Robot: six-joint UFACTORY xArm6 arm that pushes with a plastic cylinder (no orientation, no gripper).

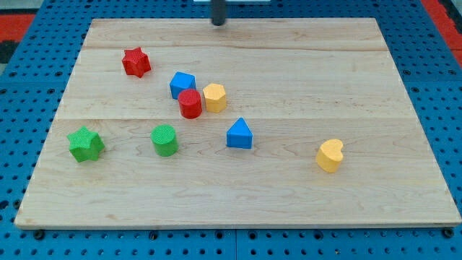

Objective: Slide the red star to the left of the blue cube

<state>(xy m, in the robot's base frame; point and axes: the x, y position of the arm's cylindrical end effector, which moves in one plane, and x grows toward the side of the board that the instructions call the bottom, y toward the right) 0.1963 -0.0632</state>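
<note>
The red star (136,62) lies on the wooden board near the view's upper left. The blue cube (182,84) sits to its lower right, touching a red cylinder (190,104) and close to a yellow block (215,97). My tip (218,23) is at the view's top edge of the board, up and to the right of the red star and above the blue cube, touching no block.
A blue triangular block (240,135) lies mid-board. A green cylinder (164,140) and a green star (86,144) sit at the lower left. A yellow heart block (330,155) is at the lower right. The board's edge (231,225) borders blue pegboard.
</note>
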